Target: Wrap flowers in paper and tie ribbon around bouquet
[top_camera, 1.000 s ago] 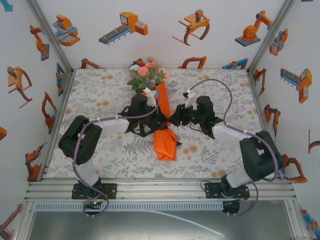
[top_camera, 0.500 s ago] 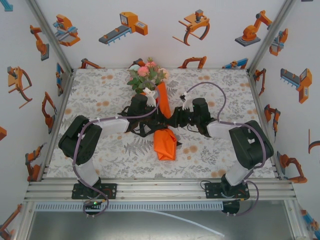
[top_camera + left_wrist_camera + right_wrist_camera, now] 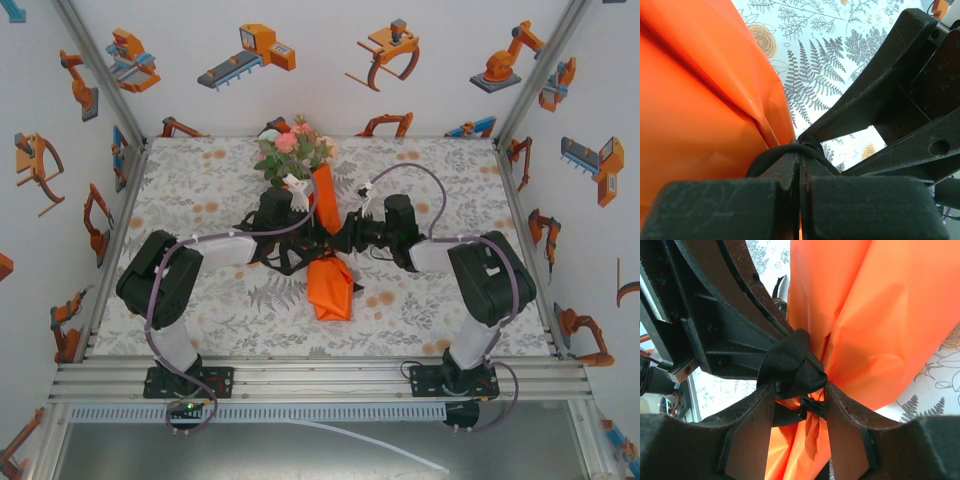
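Left wrist view: the left hand (image 3: 800,159) is pressed closed. Its two scuffed black fingers meet with a narrow black woven ribbon (image 3: 771,154) nipped between the tips. The ribbon curves round the pinched waist of the bright-orange sheet of paper (image 3: 695,125), which rises in creased folds to the left. Just beyond, the right hand (image 3: 822,153) comes in from the right, its long dark fingers (image 3: 875,95) converging on the same spot. Past them lies the desk (image 3: 820,60), covered by a grey fern-and-rose print cloth.

Right wrist view: this is the same knot seen from the other side. The right hand is about half open and closing, and at the gap between its tips lies a bunched lump of ribbon (image 3: 792,365), not yet gripped. The ribbon's fine ribbed weave is plain here, and one strand crosses the gap lower down. Behind it the paper (image 3: 880,315) gathers into the binding. The left hand's fingers (image 3: 740,295) slant in from the upper left and reach the ribbon.

Top external view: both arms reach inward from their bases at the near edge. The hands meet at the middle of the bouquet (image 3: 322,200), an orange paper cone lying along the desk's centre. One end (image 3: 330,288) spreads toward the bases. The pink, peach and pale-green flowers (image 3: 295,148) with green leaves crown the far end, near the back wall. From above, the fingertips merge into one dark cluster, so the grip cannot be told there. The white walls (image 3: 330,100) carry printed pictures of orange robot arms.
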Tool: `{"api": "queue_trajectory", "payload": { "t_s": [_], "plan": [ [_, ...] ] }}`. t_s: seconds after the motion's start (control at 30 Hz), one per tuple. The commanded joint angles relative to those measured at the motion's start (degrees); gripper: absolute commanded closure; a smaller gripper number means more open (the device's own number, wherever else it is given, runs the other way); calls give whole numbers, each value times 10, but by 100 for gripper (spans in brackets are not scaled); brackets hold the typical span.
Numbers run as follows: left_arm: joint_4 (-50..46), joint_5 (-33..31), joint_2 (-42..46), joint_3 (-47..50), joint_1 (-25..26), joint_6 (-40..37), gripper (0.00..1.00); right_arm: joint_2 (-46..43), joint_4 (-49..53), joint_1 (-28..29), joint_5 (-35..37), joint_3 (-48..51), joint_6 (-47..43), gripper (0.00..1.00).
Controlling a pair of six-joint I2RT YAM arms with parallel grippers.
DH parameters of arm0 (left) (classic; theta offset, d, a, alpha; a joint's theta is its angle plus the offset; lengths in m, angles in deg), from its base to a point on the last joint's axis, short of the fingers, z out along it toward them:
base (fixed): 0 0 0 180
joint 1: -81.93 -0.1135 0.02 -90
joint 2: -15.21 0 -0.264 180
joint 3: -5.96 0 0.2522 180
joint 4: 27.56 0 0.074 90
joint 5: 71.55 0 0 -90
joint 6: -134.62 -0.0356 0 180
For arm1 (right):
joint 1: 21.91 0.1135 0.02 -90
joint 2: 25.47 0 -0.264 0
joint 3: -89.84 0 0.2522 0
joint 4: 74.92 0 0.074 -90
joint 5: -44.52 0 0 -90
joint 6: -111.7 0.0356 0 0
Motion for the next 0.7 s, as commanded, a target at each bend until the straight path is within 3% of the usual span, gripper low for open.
{"api": "queue_trajectory", "payload": {
  "t_s": [0.0,0.1,0.27,0.33,0.43,0.57,0.67],
  "plan": [
    [11,21,5,-3,7,-4,100,9,-63,4,-24,-19,12,65],
    [11,24,7,-1,6,-5,100,12,-64,4,-7,-22,15,74],
    [29,71,12,6,7,-24,100,10,-64,3,30,-18,11,100],
    [48,80,20,19,7,-27,100,4,-64,3,44,-10,5,100],
    [65,67,41,42,5,-36,87,-19,-64,3,71,9,-6,100],
    [18,56,75,42,6,-76,72,-52,-64,3,101,34,-22,100],
    [-13,40,118,57,6,-115,69,-67,-64,2,111,43,-28,100]
  ]
}}
